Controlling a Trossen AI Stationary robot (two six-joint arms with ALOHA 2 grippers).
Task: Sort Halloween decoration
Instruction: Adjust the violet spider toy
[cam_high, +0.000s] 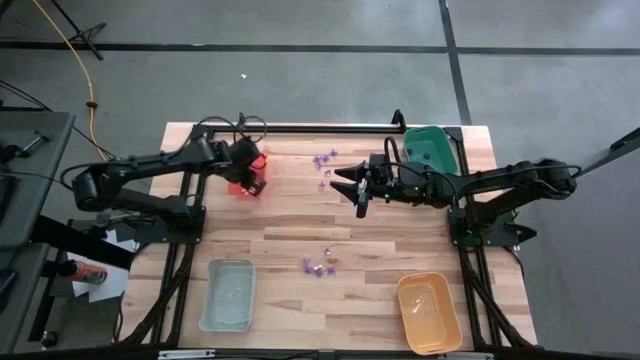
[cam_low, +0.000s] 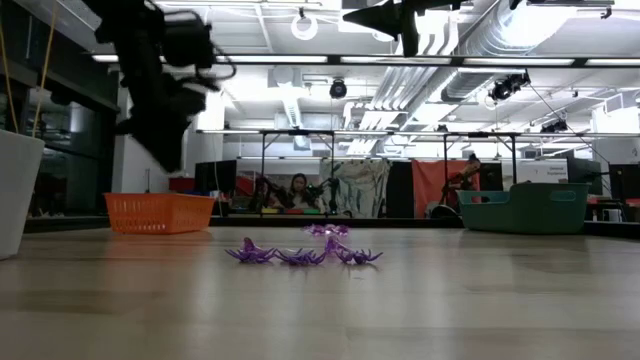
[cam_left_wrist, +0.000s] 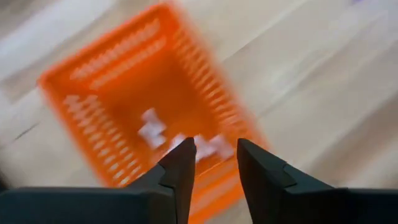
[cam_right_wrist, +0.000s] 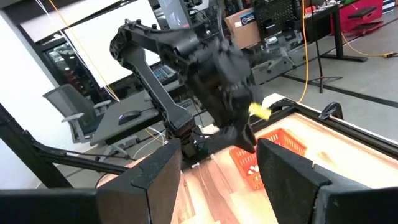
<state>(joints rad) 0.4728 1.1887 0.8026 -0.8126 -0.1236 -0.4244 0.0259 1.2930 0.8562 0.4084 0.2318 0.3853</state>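
We find the left gripper (cam_high: 256, 184) poised over the red tray (cam_high: 243, 186) near the desk's far left corner, fingers parted by a narrow gap with nothing between them. In the left wrist view the fingertips (cam_left_wrist: 184, 151) hang above the tray's slotted floor, where a few whitish pieces (cam_left_wrist: 152, 129) lie. We judge this to be the release step of a sort: a whitish decoration looks delivered into its tray.

The right gripper (cam_high: 361, 198) hovers mid-desk toward the far edge, jaws spread wide and empty, beside a small scatter of purple pieces (cam_high: 323, 160) on the bare wood. A second cluster of purple pieces (cam_high: 318, 267) lies nearer the front edge, between the pale blue tray (cam_high: 227, 295) at the front left and the orange tray (cam_high: 429, 312) at the front right. The green tray (cam_high: 433, 146) sits at the far right corner.

The next move, in our judgement, calls for lifting the left arm clear of the tray wall, then a fine pinch on one tiny piece lying flat on the wood.

The low view alone shows the purple pieces as spidery, legged shapes (cam_low: 300, 255) resting on the desk; both wrist views reveal the red tray's contents. The right wrist view shows the left arm (cam_right_wrist: 205, 68) above that tray, and a few whitish pieces in it.
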